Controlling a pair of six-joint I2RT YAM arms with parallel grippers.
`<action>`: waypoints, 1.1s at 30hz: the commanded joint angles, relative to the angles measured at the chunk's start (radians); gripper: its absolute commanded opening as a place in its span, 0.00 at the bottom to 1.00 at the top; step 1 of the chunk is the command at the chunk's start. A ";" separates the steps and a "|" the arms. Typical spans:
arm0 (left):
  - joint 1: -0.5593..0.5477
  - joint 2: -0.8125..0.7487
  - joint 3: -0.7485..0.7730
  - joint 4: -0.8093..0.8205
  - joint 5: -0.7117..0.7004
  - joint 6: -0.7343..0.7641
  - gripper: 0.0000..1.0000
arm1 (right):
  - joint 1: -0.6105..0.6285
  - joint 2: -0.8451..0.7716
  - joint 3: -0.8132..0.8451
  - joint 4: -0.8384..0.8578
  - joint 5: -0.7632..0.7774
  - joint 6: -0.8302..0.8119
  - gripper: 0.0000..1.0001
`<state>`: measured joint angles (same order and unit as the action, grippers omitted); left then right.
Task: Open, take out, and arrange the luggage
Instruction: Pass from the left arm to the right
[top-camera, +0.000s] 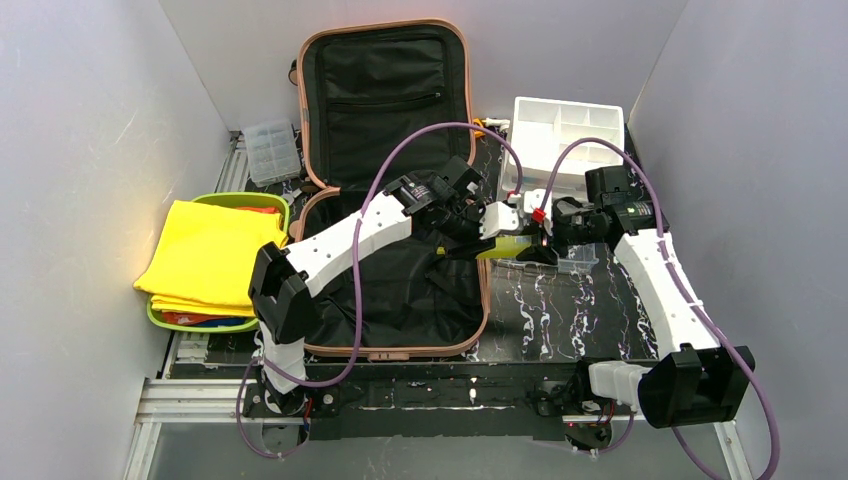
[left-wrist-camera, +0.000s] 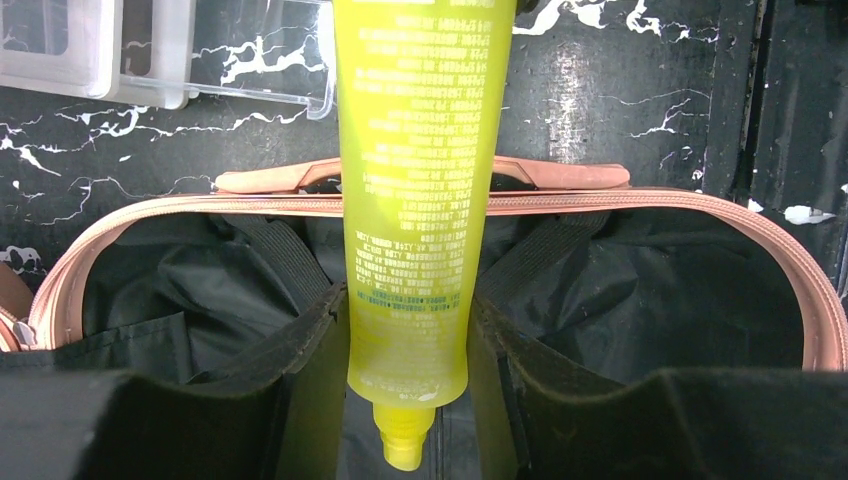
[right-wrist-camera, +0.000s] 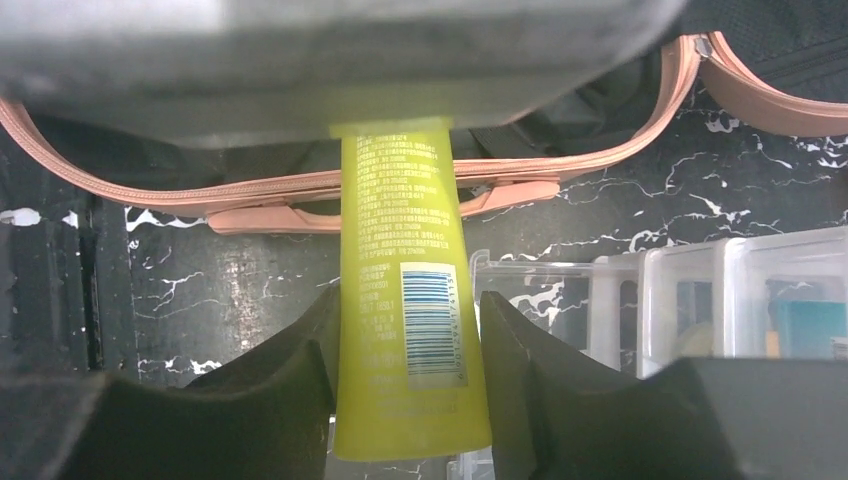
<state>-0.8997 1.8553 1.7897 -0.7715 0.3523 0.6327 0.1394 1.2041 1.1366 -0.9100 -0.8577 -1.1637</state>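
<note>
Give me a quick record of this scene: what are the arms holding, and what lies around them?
Held item: yellow-green tube, above the suitcase rim, by its handle
Left tool: shut on the tube's cap end
Right tool: fingers against both sides of the tube's flat end
Suitcase: lying open, black lining
Left of suitcase: yellow cloth in a green tray
Right of suitcase: white organizer
</note>
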 joint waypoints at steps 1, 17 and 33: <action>-0.007 -0.056 0.047 0.009 0.049 -0.016 0.00 | 0.013 0.015 0.010 0.009 0.006 -0.005 0.36; 0.227 -0.271 -0.131 0.091 0.087 -0.217 0.98 | -0.054 0.010 0.069 -0.072 0.270 -0.085 0.11; 0.553 -0.547 -0.572 0.242 0.222 -0.308 0.98 | -0.429 0.177 0.158 -0.331 0.147 -0.423 0.07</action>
<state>-0.3954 1.3575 1.2644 -0.5583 0.5163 0.3527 -0.2626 1.3445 1.3209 -1.2156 -0.6773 -1.5051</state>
